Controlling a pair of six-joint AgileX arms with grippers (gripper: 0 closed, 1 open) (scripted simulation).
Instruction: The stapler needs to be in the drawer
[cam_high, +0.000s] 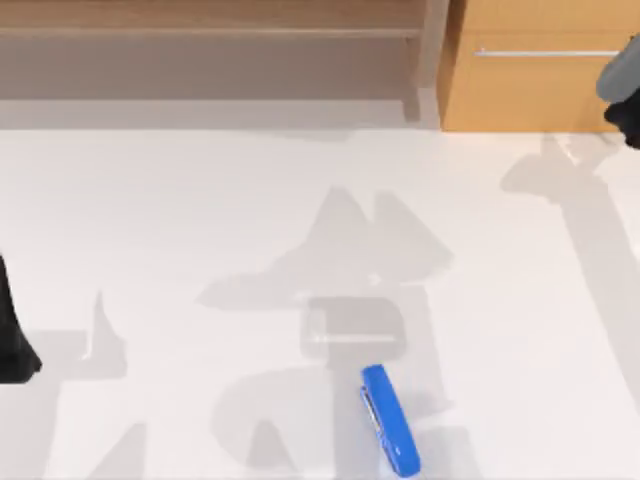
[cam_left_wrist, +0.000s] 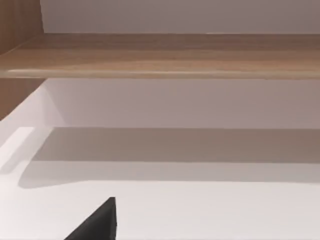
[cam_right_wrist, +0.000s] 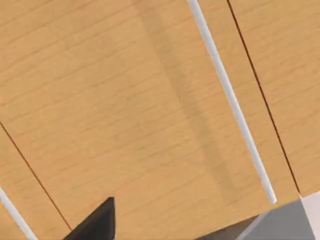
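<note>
Near the front edge of the desk (cam_high: 200, 200), a little right of centre: the stapler (cam_high: 389, 417), blue, lying flat and slanted, clear of both arms. At the left edge, partway back: the left gripper (cam_high: 12, 345), parked, finger state impossible to tell. Along the back edge: a long pale-brown shelf unit (cam_high: 210, 50), and at the back right corner the drawer (cam_high: 530, 85), orange-brown, shut, silver bar handle (cam_high: 545, 52) across its front. Just off the drawer's right end: the right gripper (cam_high: 622, 95), close to the drawer face, finger state likewise impossible to tell.
</note>
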